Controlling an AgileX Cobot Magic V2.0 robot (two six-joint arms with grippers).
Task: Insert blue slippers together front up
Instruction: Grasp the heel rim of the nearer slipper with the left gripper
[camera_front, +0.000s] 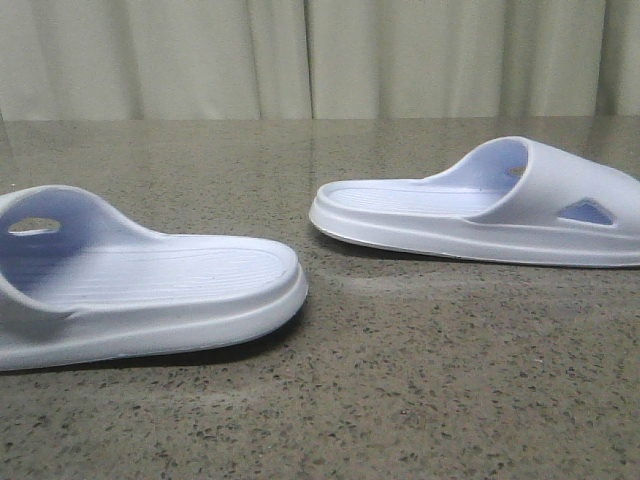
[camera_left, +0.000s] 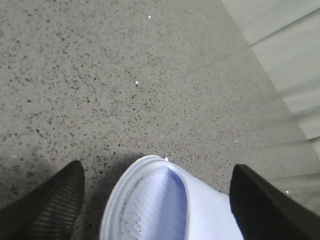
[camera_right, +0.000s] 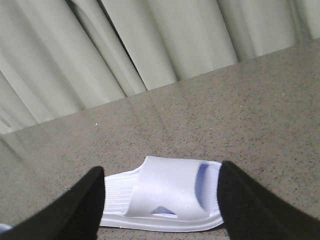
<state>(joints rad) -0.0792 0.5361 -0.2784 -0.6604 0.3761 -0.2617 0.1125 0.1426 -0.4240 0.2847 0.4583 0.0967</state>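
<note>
Left slipper (camera_front: 140, 285): flat on its sole near the counter's (camera_front: 420, 400) front-left edge, heel pointing right.
Right slipper (camera_front: 490, 205): further back toward the right edge, well apart from its mate.
Left gripper (camera_left: 155, 200): fingers spread, hovering astride the slipper end, not touching.
Right gripper (camera_right: 160, 200): spread wide above the other slipper, empty.
Progress: nothing nested yet; both grasps and the joining remain.
Writing: none legible.

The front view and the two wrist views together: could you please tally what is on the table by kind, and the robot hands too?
Pale blue slippers: 2, the left slipper and the right slipper, apart on the table.
Robot hands: 2, the left hand and the right hand, both open.
Total: 4.
</note>
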